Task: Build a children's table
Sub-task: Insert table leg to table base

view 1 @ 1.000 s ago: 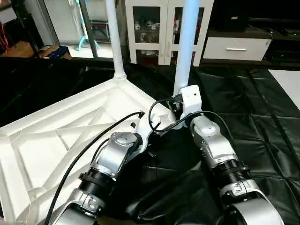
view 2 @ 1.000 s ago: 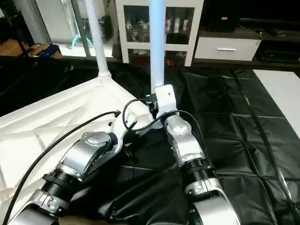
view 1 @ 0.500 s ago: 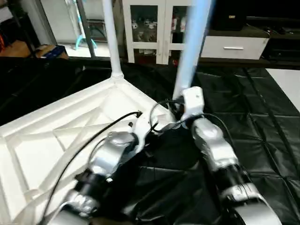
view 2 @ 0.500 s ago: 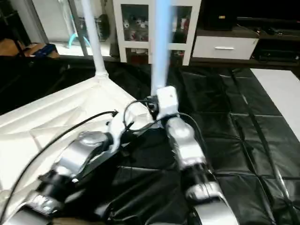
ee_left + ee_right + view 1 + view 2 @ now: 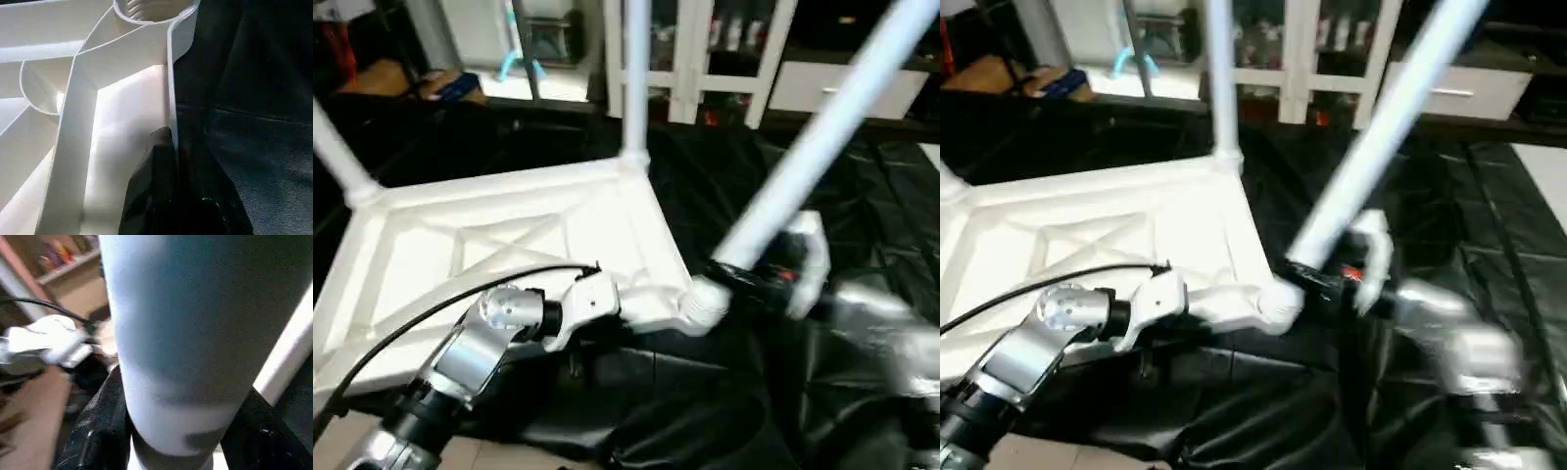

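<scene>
White leg (image 5: 822,147) apparently tilted up-right from socket (image 5: 703,304).

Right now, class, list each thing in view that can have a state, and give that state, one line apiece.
table top: upside down, ribbed underside up.
far leg: upright in its corner socket.
held leg: tilted, its base at the near corner socket.
left gripper: shut on the table top's rim.
right gripper: shut around the held leg.
</scene>
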